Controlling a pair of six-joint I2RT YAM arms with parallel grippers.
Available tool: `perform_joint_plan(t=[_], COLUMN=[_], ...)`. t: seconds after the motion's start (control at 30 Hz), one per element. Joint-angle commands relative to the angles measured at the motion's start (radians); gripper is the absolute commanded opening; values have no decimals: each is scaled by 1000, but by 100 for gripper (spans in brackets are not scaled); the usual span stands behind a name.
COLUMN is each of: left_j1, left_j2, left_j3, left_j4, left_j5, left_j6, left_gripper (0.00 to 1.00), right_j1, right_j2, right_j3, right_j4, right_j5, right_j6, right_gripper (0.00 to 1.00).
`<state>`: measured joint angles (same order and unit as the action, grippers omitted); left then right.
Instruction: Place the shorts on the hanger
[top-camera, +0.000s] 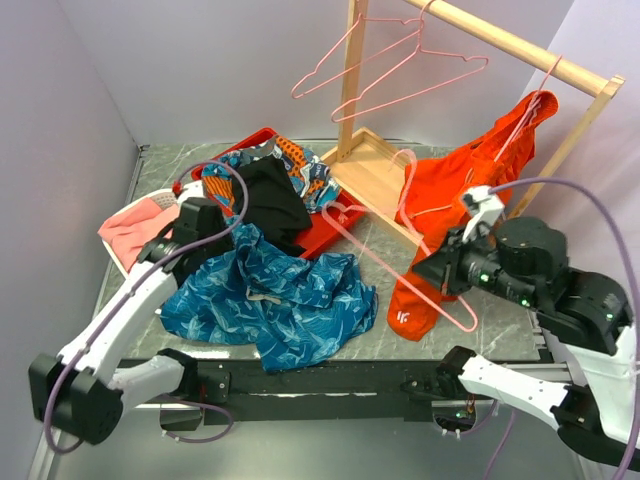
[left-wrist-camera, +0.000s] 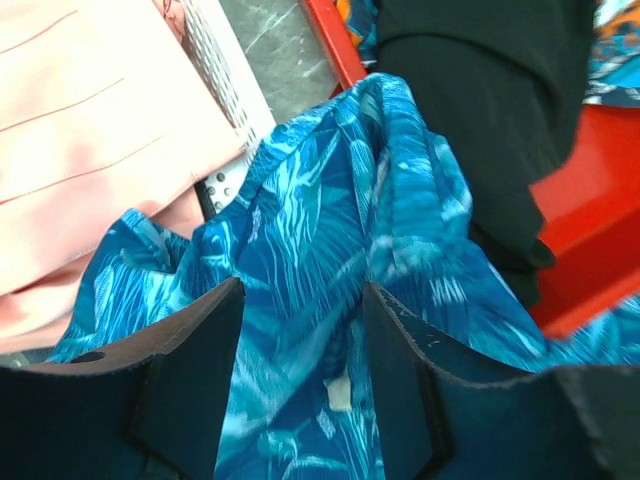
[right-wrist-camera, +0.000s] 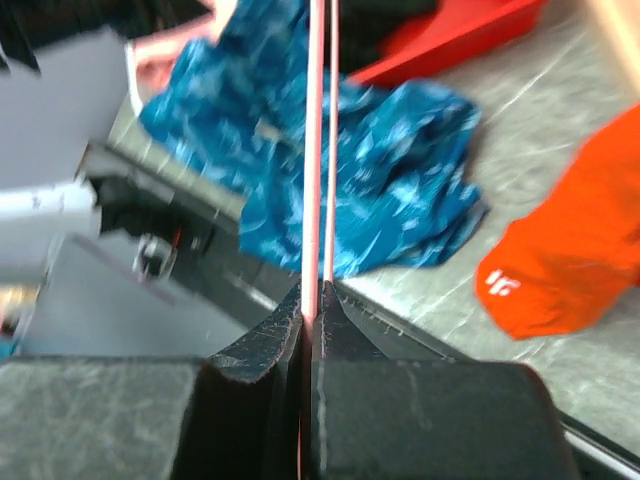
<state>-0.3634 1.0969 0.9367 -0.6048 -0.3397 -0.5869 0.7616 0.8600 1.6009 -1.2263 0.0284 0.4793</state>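
The teal-blue leaf-print shorts (top-camera: 270, 295) lie crumpled on the table's near left. My left gripper (top-camera: 222, 243) is held up at their upper edge. In the left wrist view its jaws (left-wrist-camera: 303, 290) stand apart with a fold of the shorts (left-wrist-camera: 330, 230) between the fingers, which do not clamp it. My right gripper (top-camera: 427, 272) is shut on the wire of a pink hanger (top-camera: 398, 272), held high over the table to the right of the shorts. In the right wrist view the hanger (right-wrist-camera: 313, 150) runs straight out from the shut jaws (right-wrist-camera: 318, 290) towards the shorts (right-wrist-camera: 390, 170).
A red tray (top-camera: 335, 225) behind the shorts holds a black garment (top-camera: 270, 200) and a multicolour cloth (top-camera: 305, 170). An orange garment (top-camera: 450, 210) hangs from the wooden rail (top-camera: 500, 40) at the right, beside more pink hangers (top-camera: 400, 60). A pink cloth (top-camera: 130, 230) lies far left.
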Motion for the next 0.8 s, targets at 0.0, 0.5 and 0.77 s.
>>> perform_joint_plan(t=[0.0,0.5,0.77], left_j1=[0,-157,-157], left_j2=[-104,-77,-32], left_j3=[4,31,28], left_j4=[-35,-95,-73], left_j5=[44,5,-36], left_j6=[-2,68,67], left_gripper=[54,54,52], right_j1=[7,197,326], right_j2=[-21,-13,39], right_j3=[-103,-426,-539], right_j4=[82,502,701], right_j5=[-211,-242,-7], right_j6=[-47,67,140], right_gripper=[0,0,0])
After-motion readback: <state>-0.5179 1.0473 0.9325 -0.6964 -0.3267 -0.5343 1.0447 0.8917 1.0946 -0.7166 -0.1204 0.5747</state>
